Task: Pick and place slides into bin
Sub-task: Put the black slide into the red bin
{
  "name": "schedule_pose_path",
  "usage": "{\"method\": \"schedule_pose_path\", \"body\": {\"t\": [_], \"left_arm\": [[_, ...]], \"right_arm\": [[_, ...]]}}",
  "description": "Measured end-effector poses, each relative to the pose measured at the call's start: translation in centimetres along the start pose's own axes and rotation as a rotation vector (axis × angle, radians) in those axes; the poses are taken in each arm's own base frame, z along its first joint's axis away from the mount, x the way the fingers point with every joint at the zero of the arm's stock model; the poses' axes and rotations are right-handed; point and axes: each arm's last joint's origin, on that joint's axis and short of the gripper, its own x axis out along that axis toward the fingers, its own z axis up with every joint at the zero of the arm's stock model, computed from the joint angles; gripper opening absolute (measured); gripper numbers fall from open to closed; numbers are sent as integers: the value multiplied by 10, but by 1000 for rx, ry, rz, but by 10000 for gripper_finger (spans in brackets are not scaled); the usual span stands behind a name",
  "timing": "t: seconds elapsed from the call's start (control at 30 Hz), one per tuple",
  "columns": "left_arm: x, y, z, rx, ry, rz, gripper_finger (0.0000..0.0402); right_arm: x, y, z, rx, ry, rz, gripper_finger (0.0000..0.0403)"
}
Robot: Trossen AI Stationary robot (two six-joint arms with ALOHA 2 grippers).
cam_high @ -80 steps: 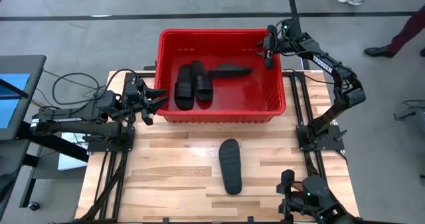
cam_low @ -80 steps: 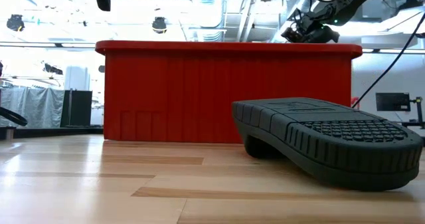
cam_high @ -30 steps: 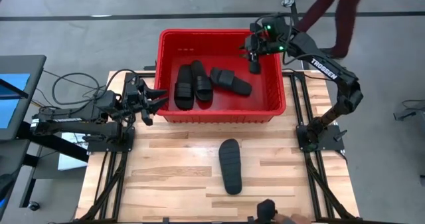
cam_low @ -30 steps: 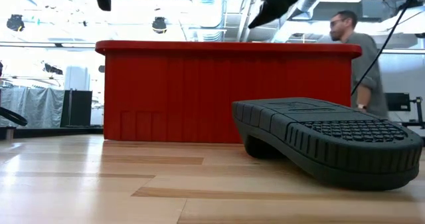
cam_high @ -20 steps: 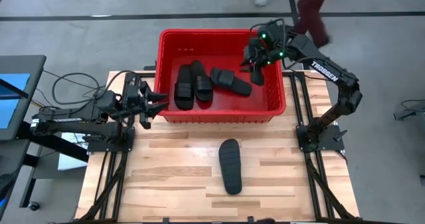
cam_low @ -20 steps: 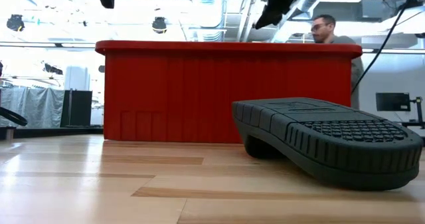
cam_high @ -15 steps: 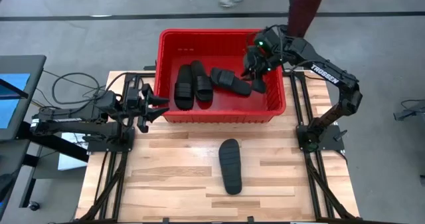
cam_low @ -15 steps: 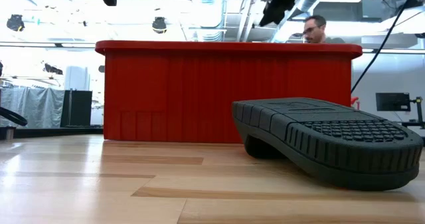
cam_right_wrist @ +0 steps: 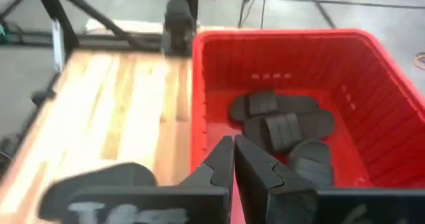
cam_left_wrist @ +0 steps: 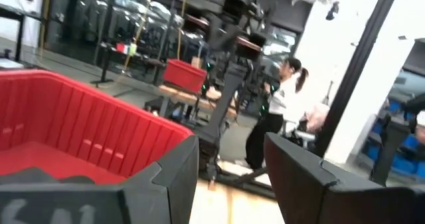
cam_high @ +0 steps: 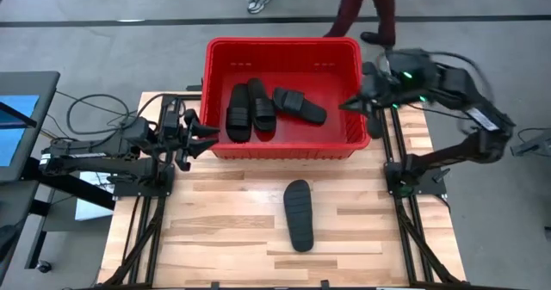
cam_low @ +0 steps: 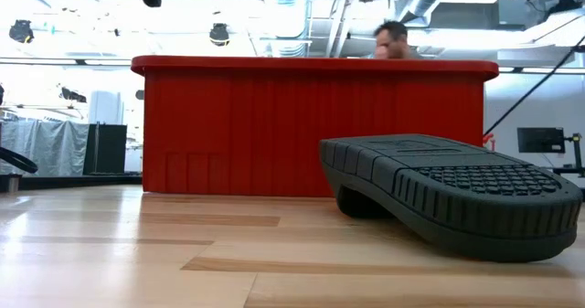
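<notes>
Left gripper waits with fingers partly open; right gripper — fingers pressed together, empty — extends from its bent arm.

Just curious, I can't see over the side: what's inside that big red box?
Three black slides lie inside the bin. A fourth lies outside on the table. From table level the bin's wall hides its contents.

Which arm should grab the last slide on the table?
Probably right: its empty gripper sits at the bin's right rim. The last slide lies slightly right of centre; the left gripper waits left of the bin.
</notes>
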Motion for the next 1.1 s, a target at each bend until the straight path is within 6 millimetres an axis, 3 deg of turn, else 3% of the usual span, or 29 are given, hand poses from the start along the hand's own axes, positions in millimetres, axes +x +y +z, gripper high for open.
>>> {"method": "schedule_pose_path", "body": {"t": [0.2, 0.37, 0.6, 0.83, 0.97, 1.1], "left_arm": [[0, 0, 5, -33, -67, 28, 162], [0, 0, 6, -39, -72, 26, 162], [-1, -1, 7, -45, -78, 4, 162], [-5, -4, 8, -34, -61, -56, 162], [-8, -5, 8, -36, -44, -87, 162], [-9, -7, 8, -34, -21, -155, 162]], "right_arm": [[-29, 34, -4, 220, -58, -144, 2], [-26, 59, -19, 396, -59, -176, 3], [3, 104, -50, 618, 72, -147, 1], [25, 159, -99, 852, -85, -282, 1], [56, 191, -134, 1001, -184, -312, 1], [93, 213, -166, 1117, -168, -339, 1]]}}
